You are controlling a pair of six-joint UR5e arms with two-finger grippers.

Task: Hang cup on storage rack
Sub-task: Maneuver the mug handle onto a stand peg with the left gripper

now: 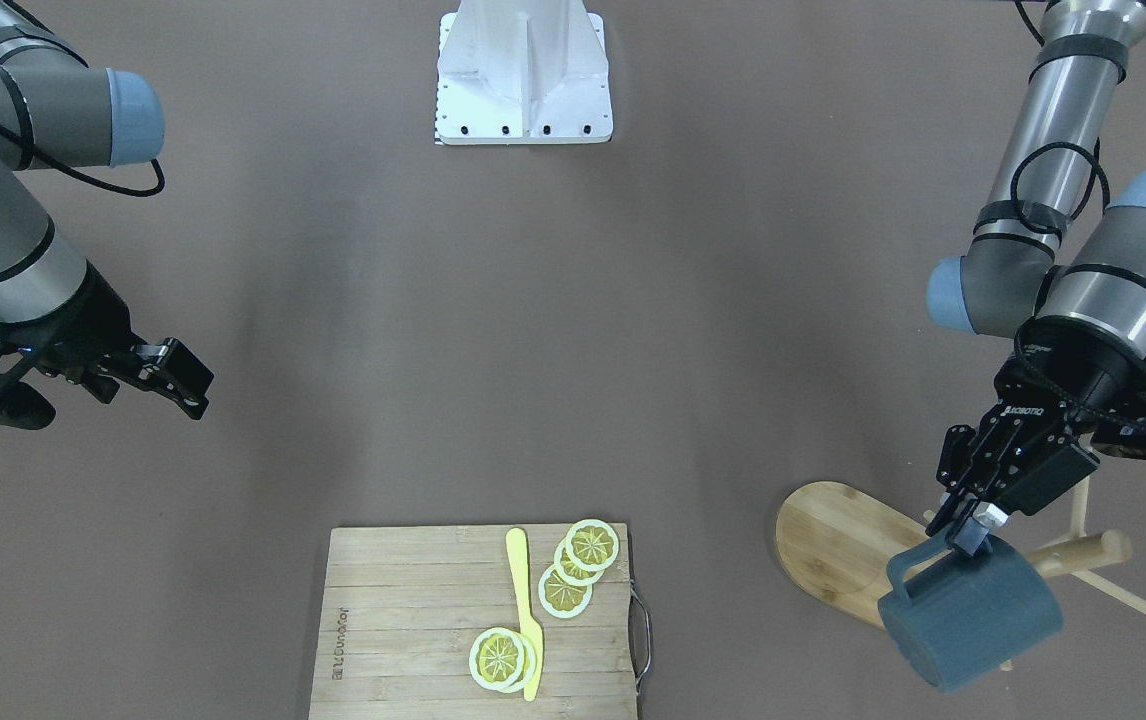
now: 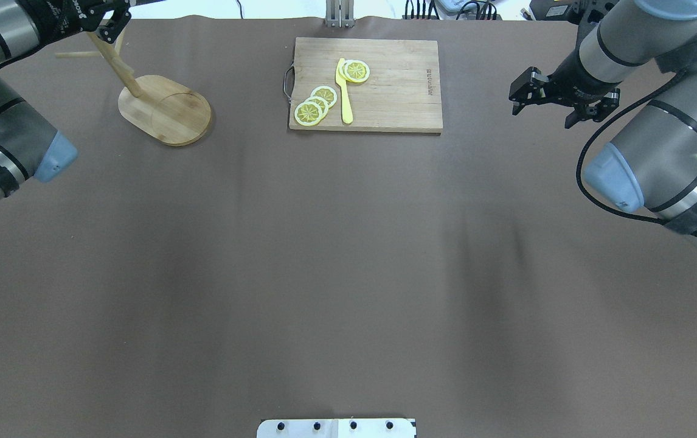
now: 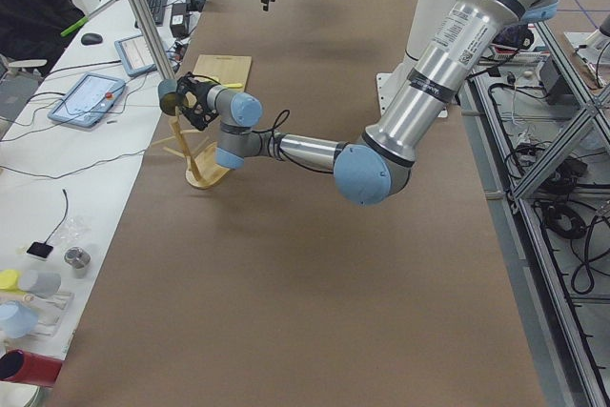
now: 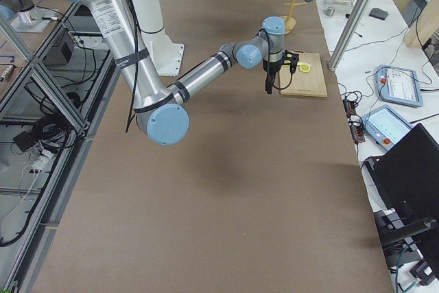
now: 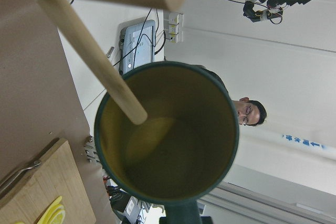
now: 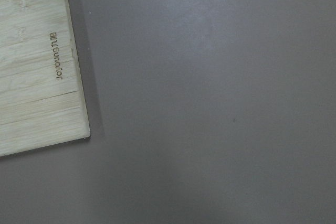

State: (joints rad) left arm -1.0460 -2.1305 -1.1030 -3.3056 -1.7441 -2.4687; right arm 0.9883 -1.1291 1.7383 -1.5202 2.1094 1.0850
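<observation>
One cup (image 1: pixel 973 615), slate-blue outside and dull yellow inside, hangs tilted over the one storage rack (image 1: pixel 833 540), its handle (image 1: pixel 901 580) clamped by the left gripper (image 1: pixel 968 535), a peg (image 5: pixel 89 56) seemingly reaching into its mouth, the post (image 1: pixel 1083 553) partly hidden behind it, while the right gripper (image 2: pixel 546 109) stands spread, holding nothing.

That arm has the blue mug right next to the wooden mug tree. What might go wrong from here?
The left gripper seems to pinch the cup only by the handle, so, tilted, it might slip. In the wrist view a peg lines up with the cup's mouth, not the handle loop, so it may miss. A bump could tip the storage rack.
</observation>
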